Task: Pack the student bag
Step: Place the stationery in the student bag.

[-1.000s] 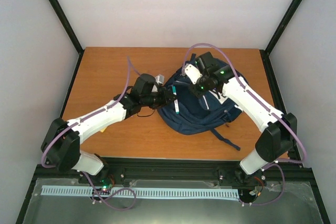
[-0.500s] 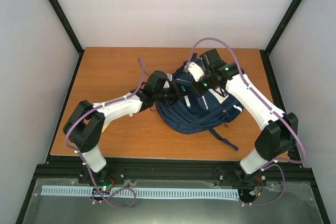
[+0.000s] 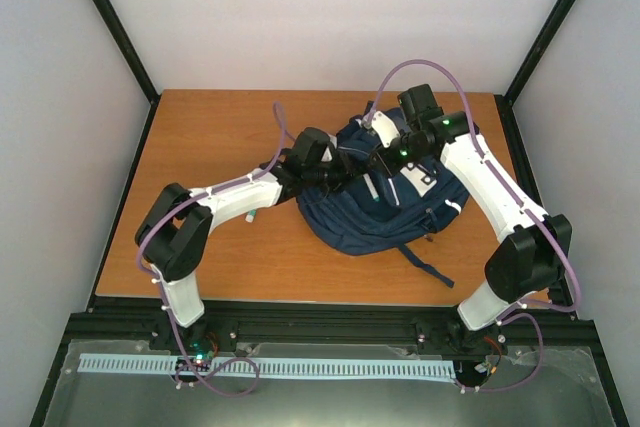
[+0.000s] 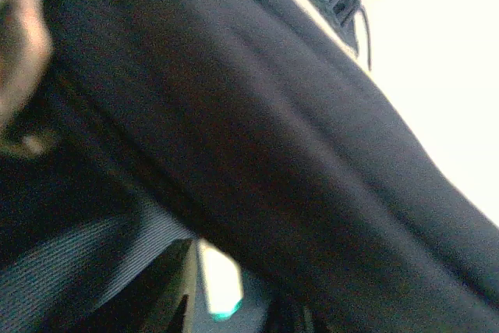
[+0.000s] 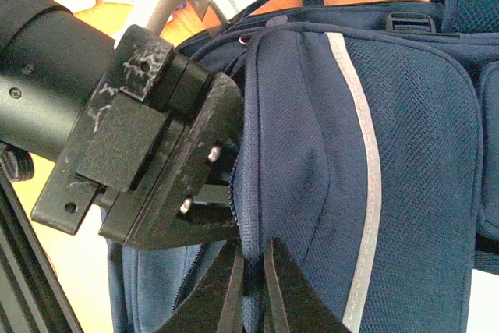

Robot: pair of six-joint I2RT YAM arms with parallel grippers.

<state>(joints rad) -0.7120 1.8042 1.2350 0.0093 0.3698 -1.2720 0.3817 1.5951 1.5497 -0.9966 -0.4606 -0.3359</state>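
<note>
The left gripper (image 3: pixel 350 169) has pushed into the student bag (image 3: pixel 400 215) lying on the table (image 3: pixel 200 132), clamping a white marker (image 4: pixel 220 286), while the right gripper (image 5: pixel 251 286) pinches the opening's edge, so the next move is probably to release the marker deep inside.

The bag (image 3: pixel 400 212) lies on the table (image 3: pixel 220 137), right of the middle, with a strap (image 3: pixel 428 265) trailing toward the near right. The left gripper (image 3: pixel 350 169) reaches in from the left at the bag's far-left edge, its tip under a fold of the bag. The right gripper (image 5: pixel 251 290) sits just right of it, fingertips closed around that edge. One pen (image 3: pixel 250 215) lies on the table left of the bag, beside the left arm. A second pen (image 3: pixel 372 189) shows on the bag, just near of both grippers.
</note>
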